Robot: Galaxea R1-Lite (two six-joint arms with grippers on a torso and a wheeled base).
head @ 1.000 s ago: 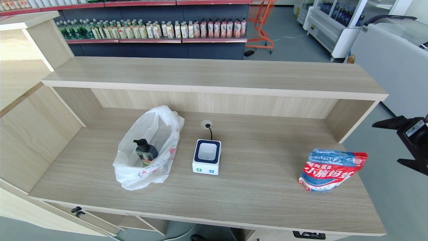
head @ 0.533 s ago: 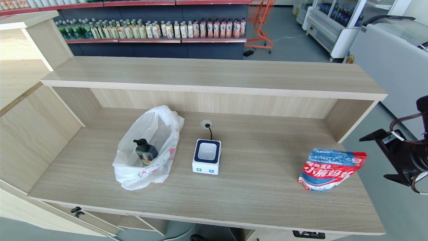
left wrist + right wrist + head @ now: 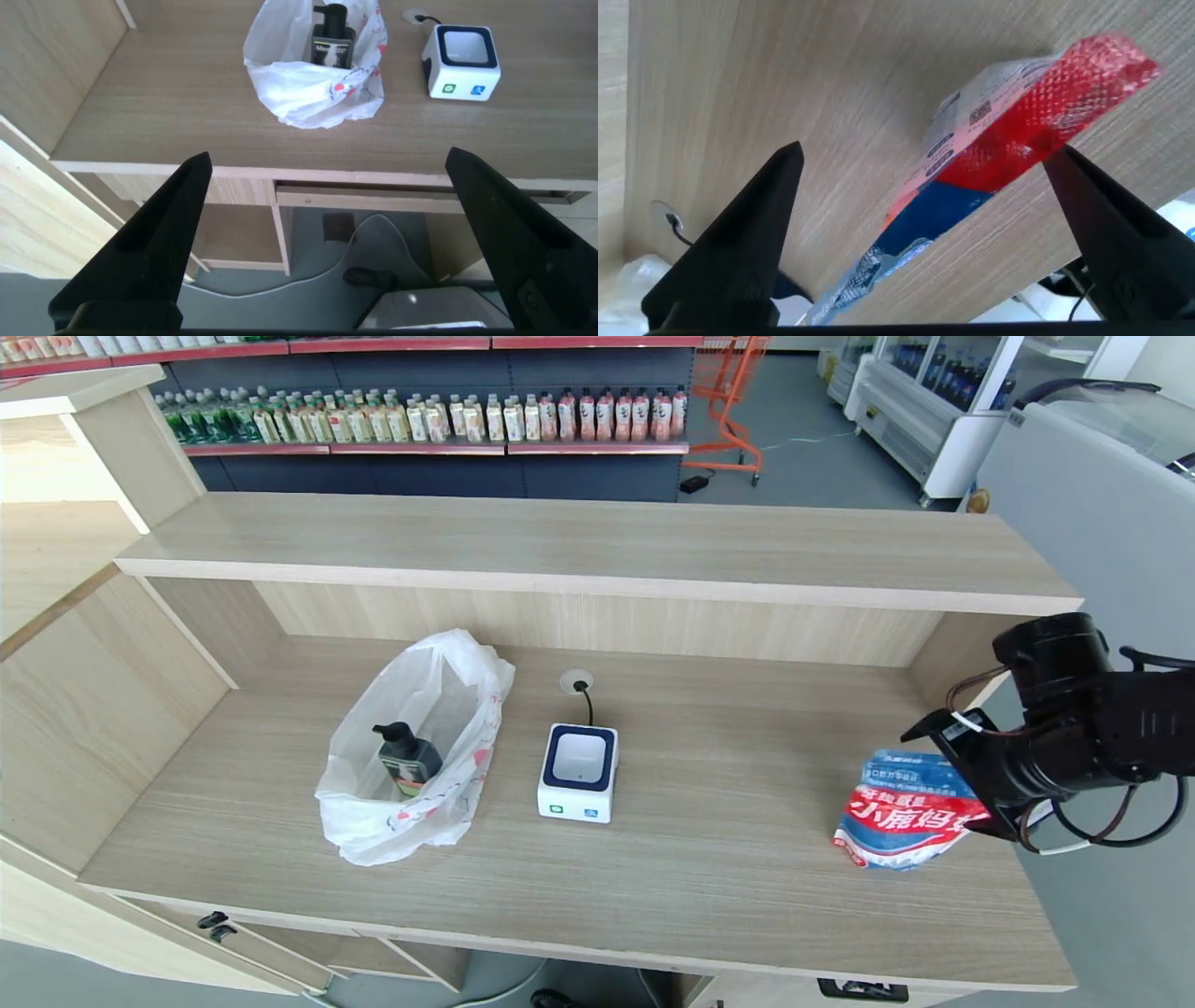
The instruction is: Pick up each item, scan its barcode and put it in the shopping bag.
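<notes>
Right gripper (image 3: 941, 782), jaws spread and empty, hovered over the red-and-blue pouch (image 3: 910, 817) lying on the worktop (image 3: 728, 840) beneath it (seemingly not yet lifted or scanned), while far to its left the pump bottle (image 3: 408, 761) already sat in the shopping bag (image 3: 448, 691).

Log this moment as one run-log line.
right end effector open over dental floss pouch on counter | left end effector open, in front of counter | pump bottle in shopping bag

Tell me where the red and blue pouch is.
In the head view the red and blue pouch lies on the counter near its right end, far right of the scanner, with the open right tool close by its right side.
</notes>
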